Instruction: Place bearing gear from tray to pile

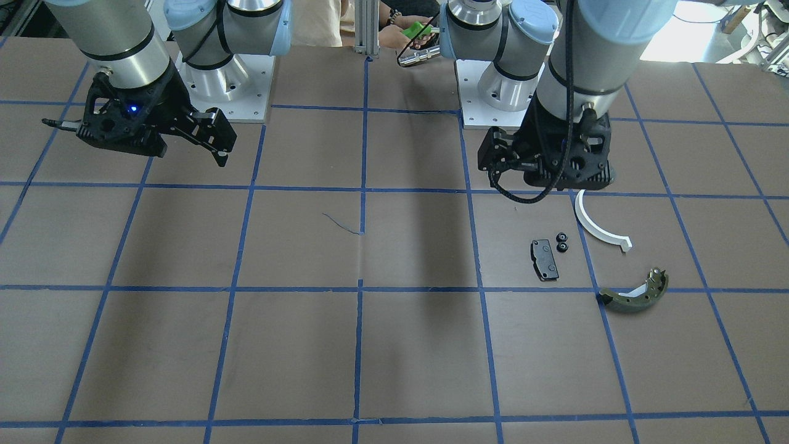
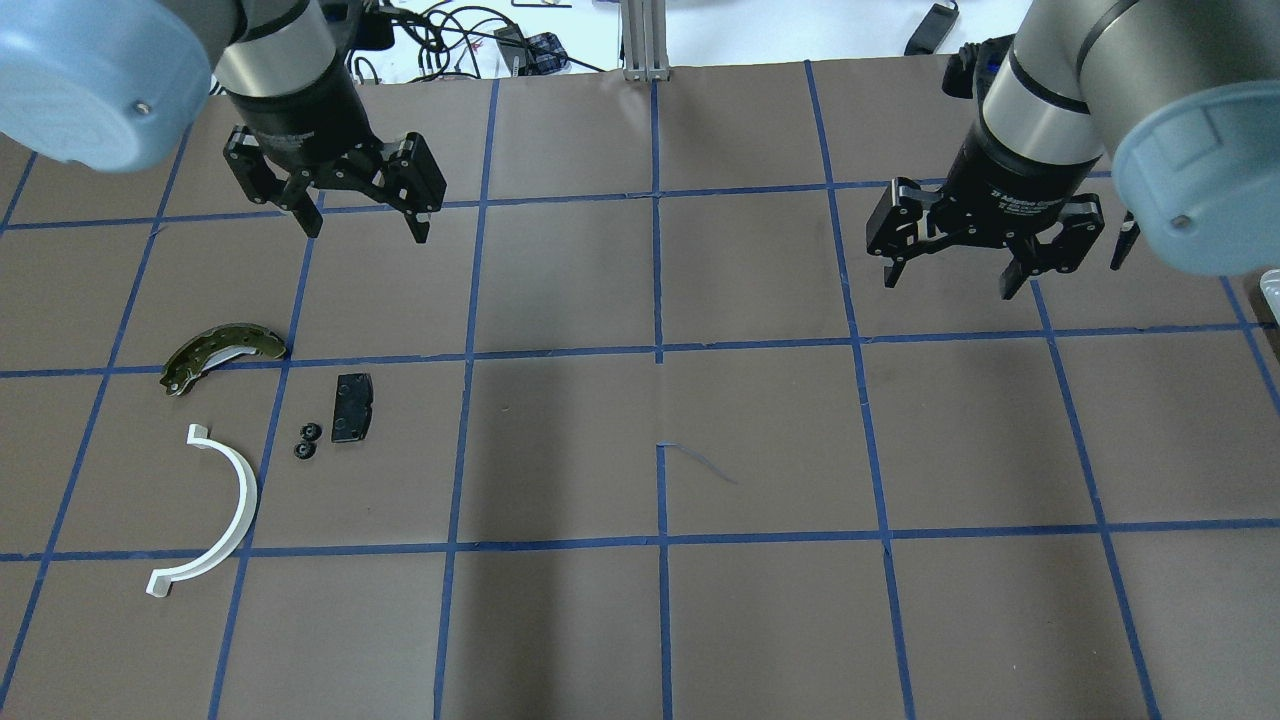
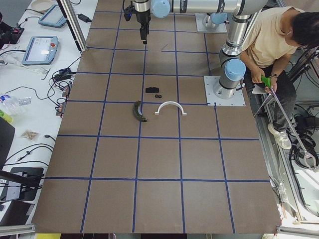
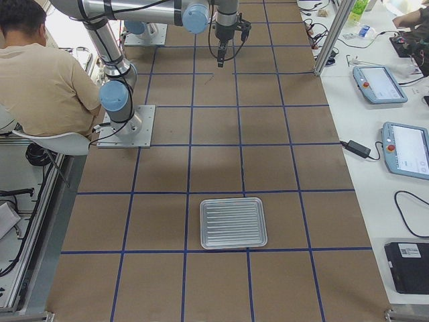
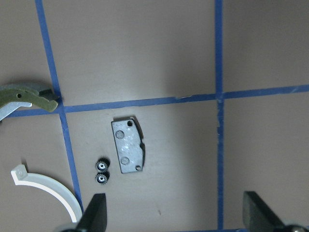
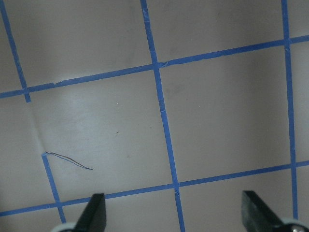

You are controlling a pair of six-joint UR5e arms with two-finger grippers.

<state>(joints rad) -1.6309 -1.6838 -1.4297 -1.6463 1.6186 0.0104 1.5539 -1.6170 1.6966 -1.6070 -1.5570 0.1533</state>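
Two small black bearing gears [image 2: 306, 441] lie side by side on the table, next to the black rectangular pad [image 2: 352, 407]. The white half-ring [image 2: 215, 515] and the olive-green brake shoe [image 2: 220, 352] lie close by. Together these make the pile, which also shows in the left wrist view with the gears [image 5: 101, 172] and the pad [image 5: 128, 152]. My left gripper [image 2: 368, 230] is open and empty, above the table just beyond the pile. My right gripper [image 2: 948, 285] is open and empty over bare table. The ridged metal tray [image 4: 233, 223] holds nothing.
The table is brown with a blue tape grid. A thin dark thread [image 2: 700, 462] lies near its middle. A seated person [image 3: 279, 45] is behind the robot bases. Tablets and cables lie on the white side benches.
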